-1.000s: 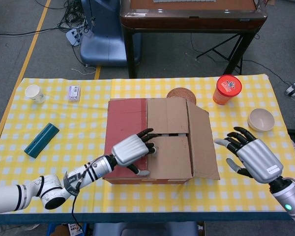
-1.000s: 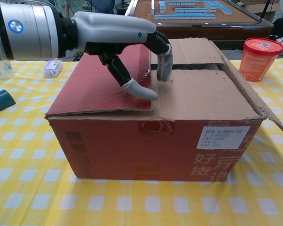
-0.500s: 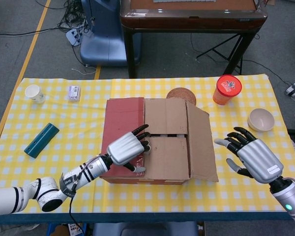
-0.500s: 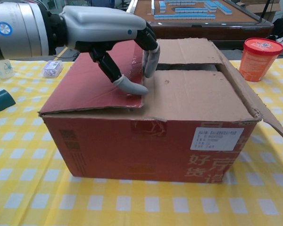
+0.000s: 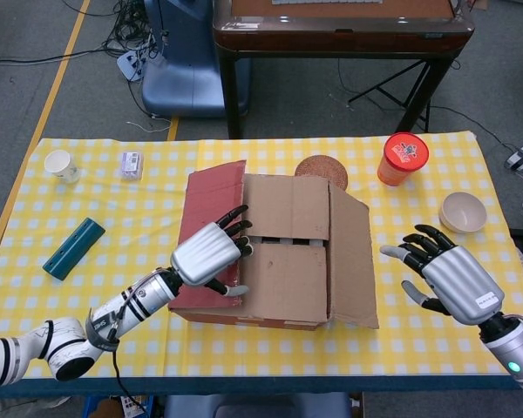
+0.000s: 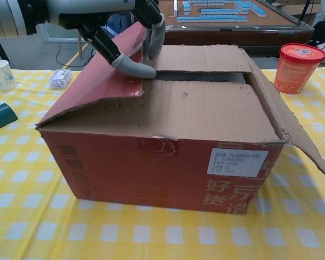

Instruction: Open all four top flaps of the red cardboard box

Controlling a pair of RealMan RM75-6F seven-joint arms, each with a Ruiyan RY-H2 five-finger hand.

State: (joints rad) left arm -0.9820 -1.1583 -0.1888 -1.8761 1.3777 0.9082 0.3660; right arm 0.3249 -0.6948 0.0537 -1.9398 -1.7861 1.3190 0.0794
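The red cardboard box stands mid-table, its front wall close in the chest view. My left hand pinches the free edge of the red left flap between thumb and fingers, and the flap is tilted up off the box. The two brown inner flaps lie flat with a narrow gap between them. The right flap hangs outward past the box's right wall. My right hand hovers open to the right of the box, apart from it.
An orange cup and a beige bowl stand at the back right. A cork coaster lies behind the box. On the left are a teal block, a white cup and a small packet.
My left hand has drawn back to the left and lifted the red flap's edge from flat to tilted up. The box has shifted slightly left. The right hand has stayed put.
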